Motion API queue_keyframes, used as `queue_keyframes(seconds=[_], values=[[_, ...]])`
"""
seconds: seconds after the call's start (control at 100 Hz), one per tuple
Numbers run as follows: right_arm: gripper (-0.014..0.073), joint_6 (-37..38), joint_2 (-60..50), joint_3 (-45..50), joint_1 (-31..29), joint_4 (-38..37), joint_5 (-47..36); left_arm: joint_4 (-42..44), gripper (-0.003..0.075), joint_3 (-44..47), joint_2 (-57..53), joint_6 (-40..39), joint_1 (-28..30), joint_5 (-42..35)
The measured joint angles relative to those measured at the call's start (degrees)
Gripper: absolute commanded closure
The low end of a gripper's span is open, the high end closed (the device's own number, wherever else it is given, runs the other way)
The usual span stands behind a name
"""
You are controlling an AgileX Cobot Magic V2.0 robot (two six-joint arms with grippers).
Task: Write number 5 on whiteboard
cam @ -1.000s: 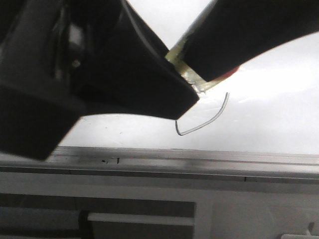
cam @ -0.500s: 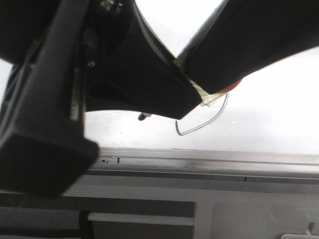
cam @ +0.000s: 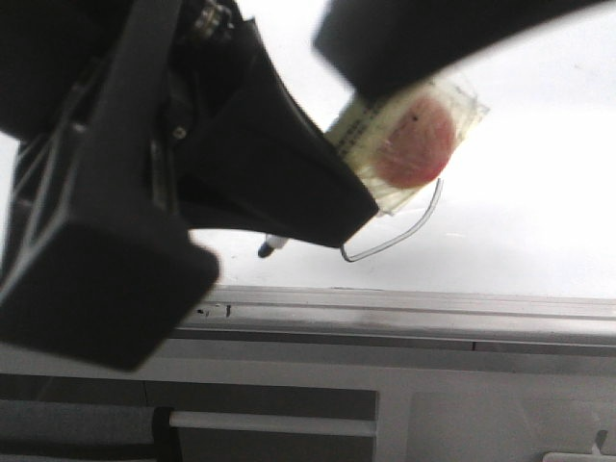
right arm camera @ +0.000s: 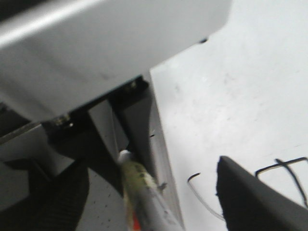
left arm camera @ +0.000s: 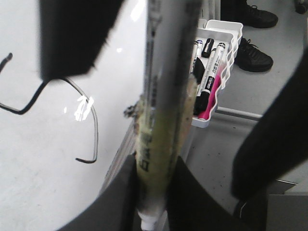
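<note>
left gripper (left arm camera: 154, 192) is pinching the marker (left arm camera: 161, 120) right above the whiteboard (cam: 539, 231) with the number 5 (left arm camera: 72, 120) drawn, can't tell on the right gripper

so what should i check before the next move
1. Grip: the marker sits between the fingers of the left claw: ok.
2. Number 5 complete: the round belly and a lower stroke show on the whiteboard, but a dark part hides the top: cannot tell.
3. Marker tip lifted off the board: it sits low near the frame edge, contact unclear: cannot tell.
4. Stroke clean: no smear shows along the belly in the front view: ok.
5. Room in the marker tray: it holds several markers, free space unclear: cannot tell.
</note>
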Motion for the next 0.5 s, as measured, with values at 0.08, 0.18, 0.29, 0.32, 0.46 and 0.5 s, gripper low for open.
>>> queue_keyframes(seconds=[0.08, 0.18, 0.29, 0.32, 0.46, 0.5], values=[[0.0135, 1.5, -2.8, 0.0, -2.2, -1.6, -1.0, -3.7, 0.0741, 0.0, 0.0, -0.1, 1.9, 0.1], [0.032, 2.6, -6.7, 0.0, -6.7, -2.6, -1.4, -10.4, 0.0741, 0.0, 0.0, -0.2, 6.1, -0.1], [0.0612, 3.6, -11.3, 0.0, -11.8, -2.9, -1.5, -16.9, 0.0741, 0.0, 0.0, -0.5, 11.7, -2.2], [0.0664, 3.7, -12.3, 0.0, -12.8, -3.0, -1.2, -18.3, 0.0741, 0.0, 0.1, -0.5, 12.9, -2.7], [0.0657, 4.2, -16.0, 0.0, -15.6, -3.0, -0.9, -21.9, 0.0741, 0.0, 1.8, -0.5, 17.3, -6.3], [0.0657, 4.2, -16.5, 0.0, -16.0, -3.0, -0.6, -22.6, 0.0741, 0.0, 2.9, -0.5, 18.1, -7.3]])
